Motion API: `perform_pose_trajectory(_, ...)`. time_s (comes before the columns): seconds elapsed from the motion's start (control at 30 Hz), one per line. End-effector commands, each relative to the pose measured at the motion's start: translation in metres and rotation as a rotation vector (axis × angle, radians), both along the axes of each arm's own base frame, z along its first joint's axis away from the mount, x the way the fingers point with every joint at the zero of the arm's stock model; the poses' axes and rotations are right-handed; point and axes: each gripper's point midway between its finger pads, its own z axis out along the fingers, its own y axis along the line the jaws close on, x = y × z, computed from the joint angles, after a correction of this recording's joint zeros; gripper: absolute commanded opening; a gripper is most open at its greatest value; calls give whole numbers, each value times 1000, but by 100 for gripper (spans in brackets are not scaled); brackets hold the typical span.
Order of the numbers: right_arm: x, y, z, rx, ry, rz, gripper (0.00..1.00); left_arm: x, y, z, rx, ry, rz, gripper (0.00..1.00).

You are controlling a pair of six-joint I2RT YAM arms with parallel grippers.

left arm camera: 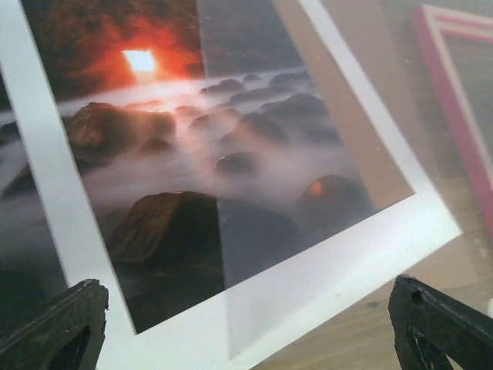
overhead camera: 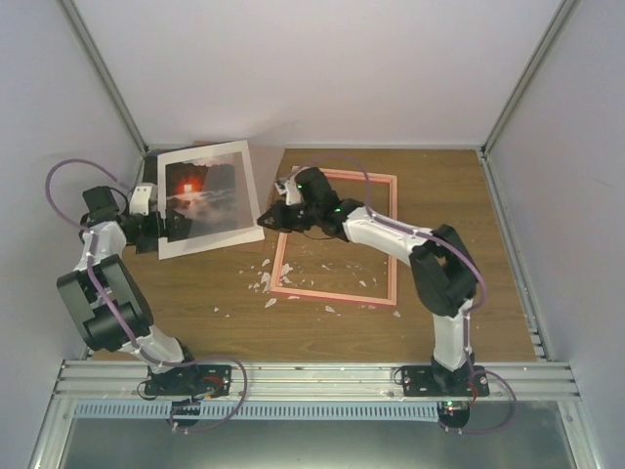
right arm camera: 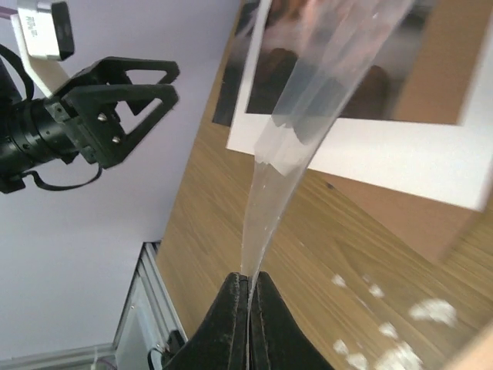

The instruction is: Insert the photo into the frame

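Precariously, my right jaws clenched the clear sheet (right arm camera: 262, 200) thinly; my left jaws gaped before the photo (left arm camera: 192, 154), which might slide unheld.

1. The brown wood-grain tabletop (overhead camera: 476, 252) carries everything.
2. A thin-edged bright pink rectangular frame (overhead camera: 332, 296) lies flat on it, right of centre.
3. Scattered small white scraps (overhead camera: 265, 282) lie along the frame's left side and inside it.

The photo (overhead camera: 200, 192) is dark grey with an orange-red sun; the frame (overhead camera: 332, 295) pink.
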Motion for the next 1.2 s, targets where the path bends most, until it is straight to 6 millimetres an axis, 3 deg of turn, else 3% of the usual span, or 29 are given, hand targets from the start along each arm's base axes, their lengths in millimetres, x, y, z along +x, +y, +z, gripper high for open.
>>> perform_pose_trajectory(0.0, -8, -46, -10, -28, 6, -3, 1, 4, -29, 22, -121, -53, -59, 99)
perform_pose_trajectory(0.13, -13, -88, -18, -42, 20, -25, 1, 7, -64, 23, -149, -58, -123, 98)
perform_pose_trajectory(0.23, -28, -111, -38, -86, 59, -14, 1, 8, -100, 17, -176, -38, -192, 97)
perform_pose_trajectory(0.33, -42, -132, -59, -120, 109, -27, 1, 8, -134, 3, -203, 8, -243, 94)
perform_pose_trajectory(0.43, -50, -150, -79, -154, 145, -44, 1, 11, -153, -12, -227, 40, -262, 93)
perform_pose_trajectory(0.57, -54, -162, -95, -187, 147, -52, 1, 24, -162, -35, -252, 92, -252, 88)
perform_pose_trajectory(0.67, -54, -168, -111, -221, 161, -57, 8, 32, -161, -53, -236, 125, -236, 86)
perform_pose_trajectory(0.87, -42, -179, -132, -252, 196, -79, 37, 40, -160, -85, -179, 195, -250, 81)
perform_pose_trajectory(1.07, -21, -190, -135, -260, 168, -92, 64, 35, -159, -113, -66, 239, -323, 77)
perform_pose_trajectory(1.17, -2, -194, -134, -222, 154, -87, 73, 32, -159, -122, -56, 262, -342, 75)
